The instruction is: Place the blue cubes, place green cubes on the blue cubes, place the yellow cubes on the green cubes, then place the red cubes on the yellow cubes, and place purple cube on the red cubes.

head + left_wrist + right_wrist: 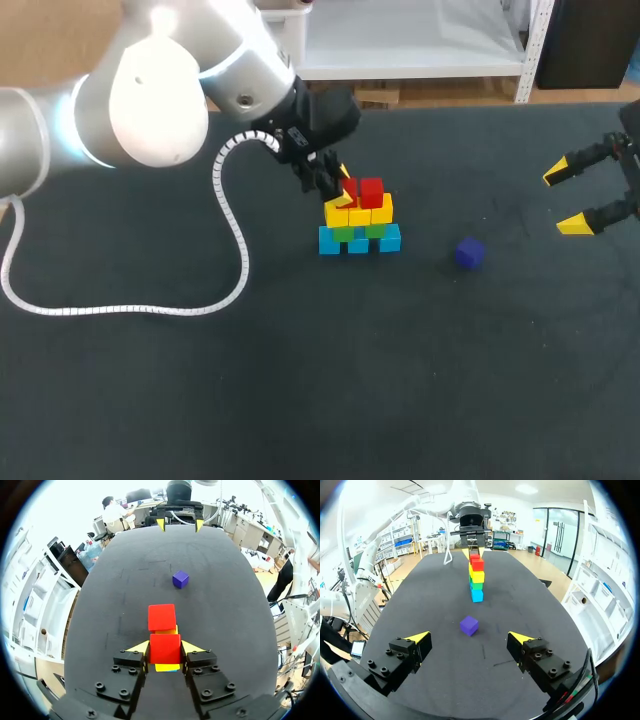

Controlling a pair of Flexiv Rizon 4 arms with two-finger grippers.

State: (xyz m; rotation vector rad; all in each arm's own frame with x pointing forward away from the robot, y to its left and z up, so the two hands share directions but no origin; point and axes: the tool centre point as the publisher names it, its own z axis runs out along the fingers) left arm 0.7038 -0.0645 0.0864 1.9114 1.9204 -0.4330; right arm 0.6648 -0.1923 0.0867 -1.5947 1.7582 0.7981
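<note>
Stack (359,224) is standing mid-table, and I'm risking toppling it. My left gripper (165,647) is pinching a red cube (348,191) onto the yellow layer, so a skewed release is risking dragging it off. Right gripper (566,198) is hanging spread. Purple cube (469,253) is lying apart.

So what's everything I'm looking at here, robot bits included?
Blue cubes: three showing, blue, bottom row of the stack, mid-table.
Green cubes: two showing, green, on the blue row.
Yellow cubes: three showing, yellow, on the green ones.
Red cubes: two, red, on top.
Purple cube: one, purple, alone beside the stack.
Cable: one, white, coiled, lying under the left arm.
Table: one, dark top.
Left arm: one, silver-white, ending at the stack.
Left tool: one, black with yellow tips, shut on a red cube.
Right tool: one, same colours, open, apart from the cubes.
</note>
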